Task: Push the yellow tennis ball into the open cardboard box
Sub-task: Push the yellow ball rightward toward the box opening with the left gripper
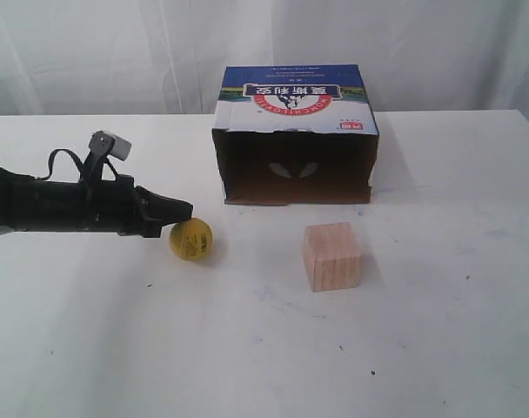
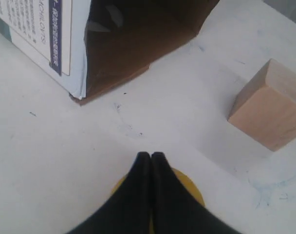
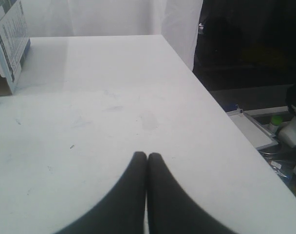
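The yellow tennis ball [image 1: 190,239] lies on the white table, left of centre. My left gripper [image 1: 186,210] is shut and empty, its tip just above the ball's upper left side. In the left wrist view the shut gripper [image 2: 151,155] covers most of the ball [image 2: 193,189], which shows only as yellow edges beneath. The open cardboard box [image 1: 296,144] lies behind, its dark brown opening facing the front; the left wrist view also shows this box [image 2: 133,46]. My right gripper [image 3: 147,155] is shut and empty over bare table; it is out of the exterior view.
A light wooden cube [image 1: 332,255] stands right of the ball, in front of the box; the cube [image 2: 269,109] also shows in the left wrist view. The right wrist view shows a corner of the box [image 3: 10,46] and the table's edge [image 3: 221,109].
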Robot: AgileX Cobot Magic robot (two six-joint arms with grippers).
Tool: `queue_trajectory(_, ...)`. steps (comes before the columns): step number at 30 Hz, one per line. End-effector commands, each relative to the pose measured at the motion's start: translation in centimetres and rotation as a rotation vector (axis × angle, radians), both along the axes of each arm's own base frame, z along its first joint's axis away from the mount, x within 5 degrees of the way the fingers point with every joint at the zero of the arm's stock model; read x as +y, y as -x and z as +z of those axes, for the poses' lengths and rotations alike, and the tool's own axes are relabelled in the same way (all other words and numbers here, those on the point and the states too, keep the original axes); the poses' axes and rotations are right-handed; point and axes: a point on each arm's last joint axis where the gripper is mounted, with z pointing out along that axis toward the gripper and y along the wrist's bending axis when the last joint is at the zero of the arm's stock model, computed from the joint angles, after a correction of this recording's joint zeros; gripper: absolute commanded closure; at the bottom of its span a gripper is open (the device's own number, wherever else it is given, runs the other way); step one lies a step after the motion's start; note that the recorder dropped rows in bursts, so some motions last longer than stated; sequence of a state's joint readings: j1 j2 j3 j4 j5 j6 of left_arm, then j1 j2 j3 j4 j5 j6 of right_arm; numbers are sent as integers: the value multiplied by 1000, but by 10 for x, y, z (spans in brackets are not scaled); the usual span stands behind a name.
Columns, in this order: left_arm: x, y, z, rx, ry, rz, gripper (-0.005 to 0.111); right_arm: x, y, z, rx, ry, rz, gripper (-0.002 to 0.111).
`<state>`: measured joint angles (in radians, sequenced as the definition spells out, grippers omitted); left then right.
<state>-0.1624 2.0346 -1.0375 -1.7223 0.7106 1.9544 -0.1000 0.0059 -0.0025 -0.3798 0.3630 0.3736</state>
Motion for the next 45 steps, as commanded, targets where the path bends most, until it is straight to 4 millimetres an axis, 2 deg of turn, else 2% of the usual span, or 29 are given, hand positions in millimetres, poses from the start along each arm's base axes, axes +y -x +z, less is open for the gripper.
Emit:
queue_trajectory(1,-9,-4,-7,9,76,-42,107,0,0,1,-16,1,4,108)
queue_trajectory(7,-34,-14,2,-48,86,-102,107,0,0,1,-16,1,4,108)
queue_trajectory(13,-55,-31,21,-146,107,-147,107,0,0,1,-16,1,4,108)
queue_trajectory(17,-59,-41,45,-171,188,-165,107,0,0,1,-16,1,4,108)
queue_trajectory(20,-51,-44,63,-119,254,-140,107,0,0,1,-16,1,4,108)
queue_trajectory(22,-46,-39,59,-23,192,-175,107,0,0,1,-16,1,4,108)
queue_trajectory(25,-41,-27,40,74,33,-276,107,0,0,1,-16,1,4,108)
queue_trajectory(28,-38,-19,22,85,-42,-270,107,0,0,1,-16,1,4,108)
queue_trajectory(33,-39,-29,2,24,10,-160,107,0,0,1,-16,1,4,108)
queue_trajectory(37,-40,-46,-1,-39,97,-53,107,0,0,1,-16,1,4,108)
queue_trajectory(40,-43,-47,-1,-41,139,-87,107,0,0,1,-16,1,4,108)
queue_trajectory(45,-46,-33,-5,35,120,-235,107,0,0,1,-16,1,4,108)
